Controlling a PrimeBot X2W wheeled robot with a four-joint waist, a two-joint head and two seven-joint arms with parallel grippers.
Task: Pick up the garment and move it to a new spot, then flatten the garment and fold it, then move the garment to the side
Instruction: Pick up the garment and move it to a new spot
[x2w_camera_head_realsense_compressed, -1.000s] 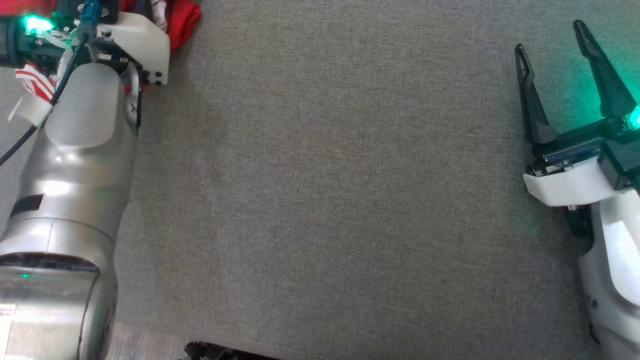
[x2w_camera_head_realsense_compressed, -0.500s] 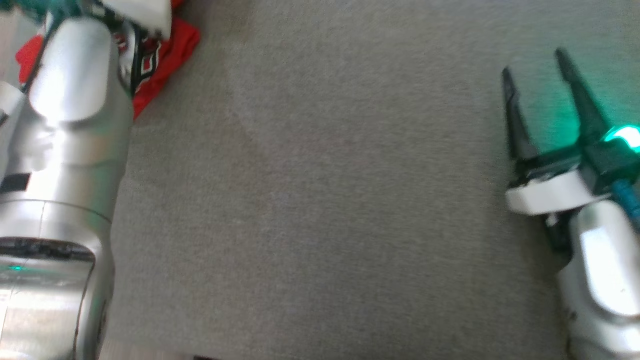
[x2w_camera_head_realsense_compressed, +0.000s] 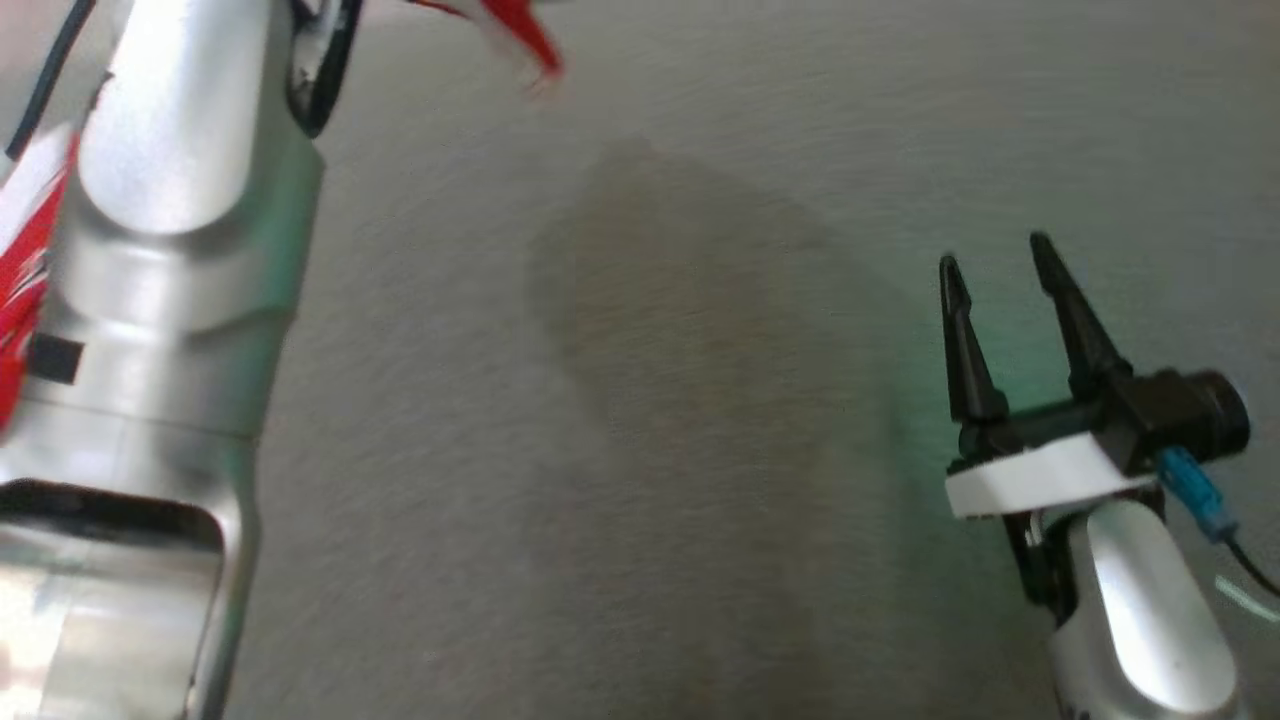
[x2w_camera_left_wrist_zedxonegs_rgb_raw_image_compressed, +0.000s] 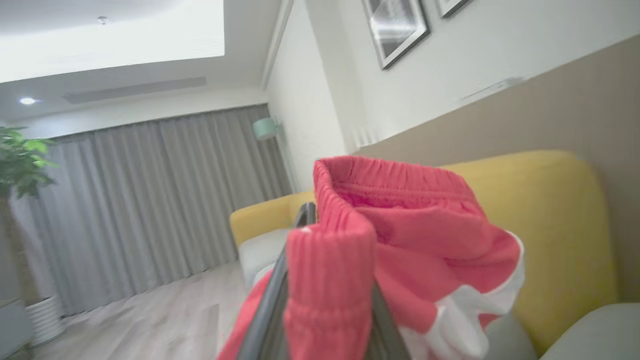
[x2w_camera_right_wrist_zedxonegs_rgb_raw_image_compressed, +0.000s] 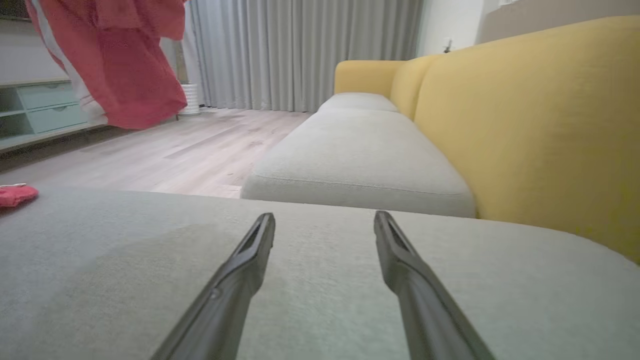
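A wide stretch of the grey cushion (x2w_camera_head_realsense_compressed: 640, 400) is lying open between the two arms, giving a hand room to pass across its middle. The silver left arm (x2w_camera_head_realsense_compressed: 170, 250) is blocking the left side, and the red garment (x2w_camera_right_wrist_zedxonegs_rgb_raw_image_compressed: 125, 65) is hanging in the air there, well above the cushion. The right hand (x2w_camera_head_realsense_compressed: 994, 252), fingers spread, is occupying the right edge. Beside it the yellow backrest (x2w_camera_right_wrist_zedxonegs_rgb_raw_image_compressed: 525, 115) is walling off that side. A small red piece (x2w_camera_right_wrist_zedxonegs_rgb_raw_image_compressed: 15, 195) is lying at the cushion's left edge.
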